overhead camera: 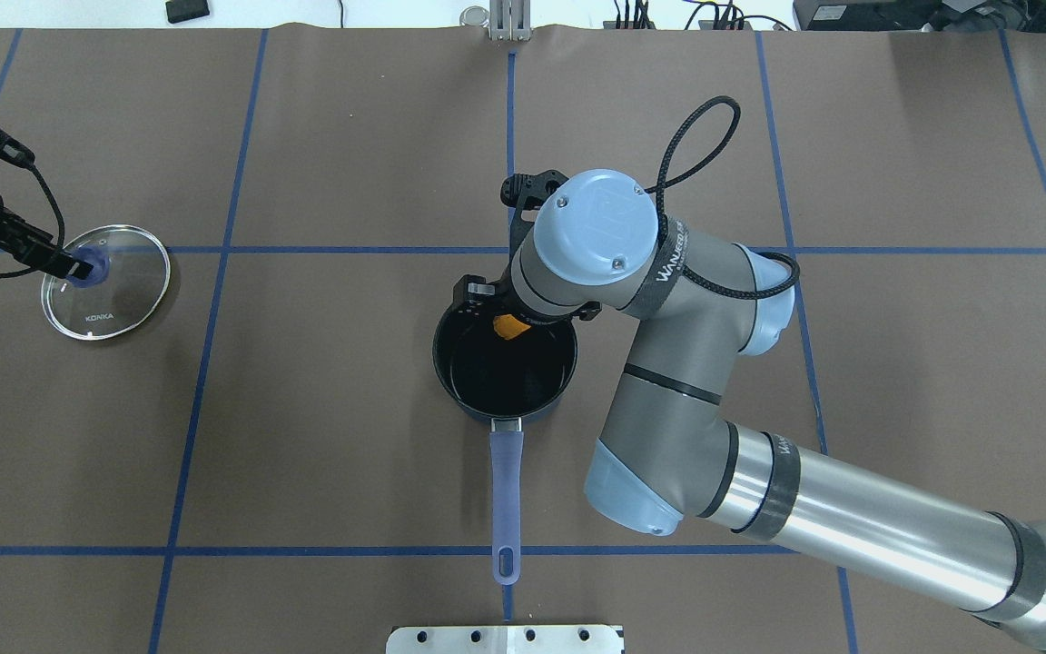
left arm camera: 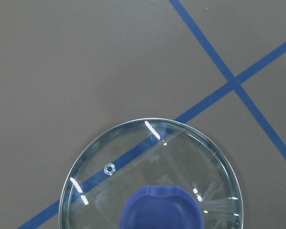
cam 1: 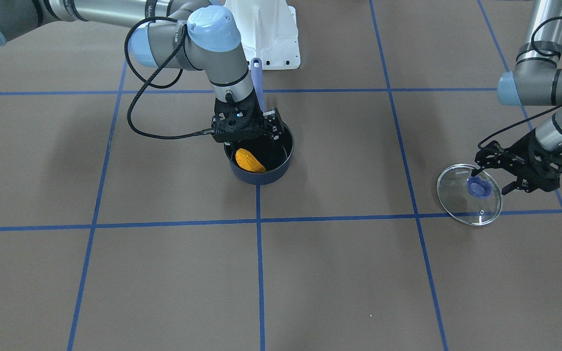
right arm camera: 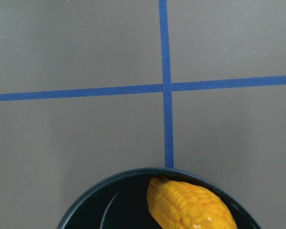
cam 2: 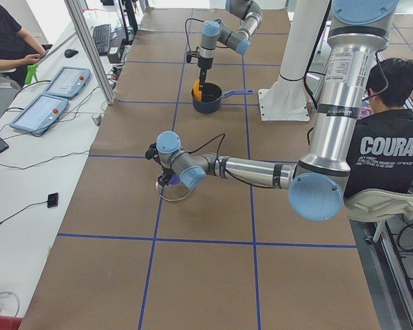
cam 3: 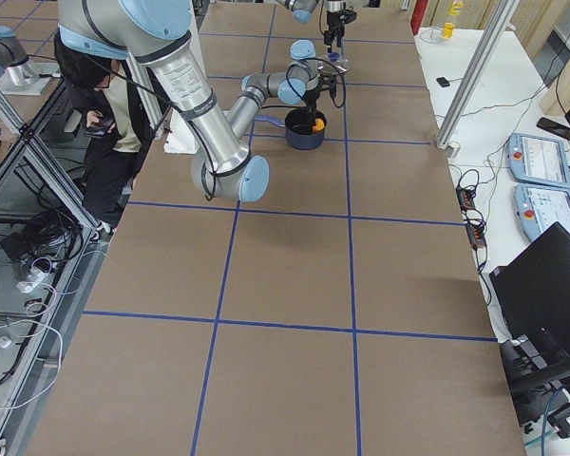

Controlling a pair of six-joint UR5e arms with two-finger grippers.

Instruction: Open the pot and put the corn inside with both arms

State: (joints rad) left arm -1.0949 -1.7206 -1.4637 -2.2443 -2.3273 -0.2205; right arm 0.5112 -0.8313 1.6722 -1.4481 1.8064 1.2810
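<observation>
Seen from overhead, at the far left we find the glass lid [overhead camera: 114, 300] lying flat on the table [overhead camera: 323, 436], well apart from the pot. The left gripper [cam 1: 490, 180] hangs at its blue knob [overhead camera: 92, 266], fingers spread wider than the knob, released. At the centre stands the pot [overhead camera: 496, 377], uncovered, its handle [overhead camera: 506, 490] pointing back toward the robot's base. The corn [overhead camera: 511, 327] lies inside it, tilted against the wall farthest from the robot. Just above the corn we see the right gripper [cam 1: 251, 141] reaching into the pot, its jaws apart and clasping nothing. Further right, the right arm [overhead camera: 668, 363] stretches in from the lower corner.
</observation>
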